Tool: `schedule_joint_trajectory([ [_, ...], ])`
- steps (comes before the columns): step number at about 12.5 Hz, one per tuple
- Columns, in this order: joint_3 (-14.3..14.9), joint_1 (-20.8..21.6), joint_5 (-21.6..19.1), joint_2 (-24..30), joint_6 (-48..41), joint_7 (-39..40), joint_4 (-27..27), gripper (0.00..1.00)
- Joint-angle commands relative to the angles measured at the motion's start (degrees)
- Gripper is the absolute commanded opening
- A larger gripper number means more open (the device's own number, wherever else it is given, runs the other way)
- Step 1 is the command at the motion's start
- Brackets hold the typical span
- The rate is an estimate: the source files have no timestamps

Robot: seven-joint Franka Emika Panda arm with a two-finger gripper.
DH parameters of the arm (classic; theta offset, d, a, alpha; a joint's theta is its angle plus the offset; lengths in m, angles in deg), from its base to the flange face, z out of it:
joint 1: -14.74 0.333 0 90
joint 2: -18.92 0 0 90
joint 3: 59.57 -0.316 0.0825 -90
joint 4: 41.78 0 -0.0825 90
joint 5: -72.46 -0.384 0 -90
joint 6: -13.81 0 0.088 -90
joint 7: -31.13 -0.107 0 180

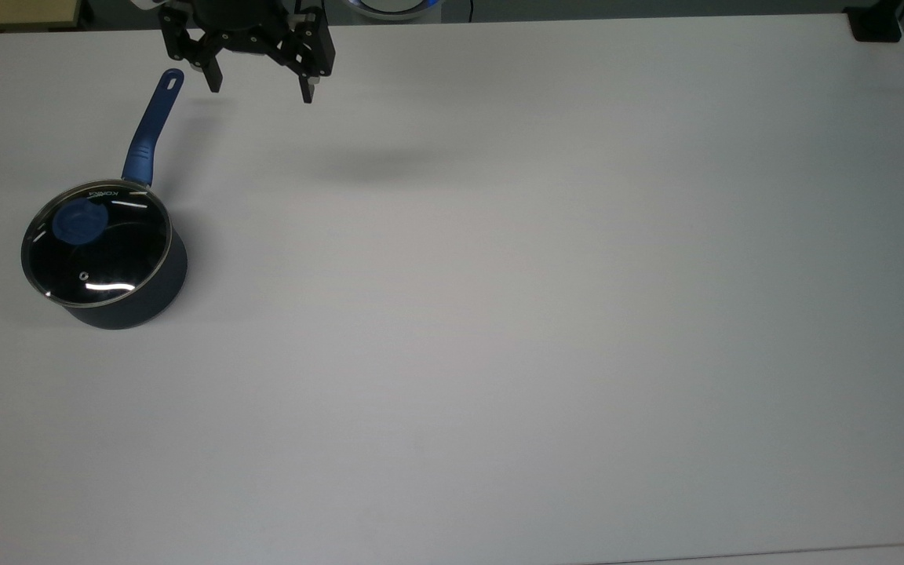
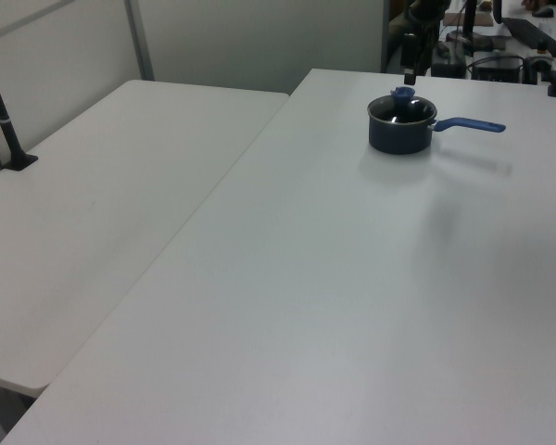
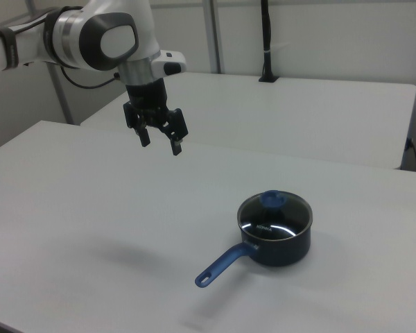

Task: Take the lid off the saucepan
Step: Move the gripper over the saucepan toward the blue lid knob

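Arm: above the gripper, cut off by the top view's upper edge
Saucepan wall: far side hidden in the left view
Lid: vent hole beside the knob too small to tell in the left view

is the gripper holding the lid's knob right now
No, in the right view the gripper hangs open in the air, well apart from the lid, which sits on the saucepan.

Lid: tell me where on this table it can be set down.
Bare table spreads across the top view's right of the saucepan, below the open gripper. The lid sits on the pan. The one crowded spot is where the pan stands.
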Motion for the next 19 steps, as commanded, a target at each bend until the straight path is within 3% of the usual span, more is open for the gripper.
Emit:
schedule_joint_trajectory([
  [1, 0.12, -0.33, 1.66, -0.33, -0.53, 0.20, 0.48, 1.00],
  [9, 0.12, -0.24, 1.58, -1.12, -0.35, -0.06, 0.48, 1.00],
  [14, 0.82, -1.46, 2.99, -11.83, 1.32, -1.28, 10.13, 1.00],
  [16, 3.10, -2.96, 2.90, -16.05, 1.58, -1.91, 14.35, 1.00],
  [19, 5.66, -6.11, 2.29, -18.95, 7.99, -1.99, 14.89, 1.00],
])
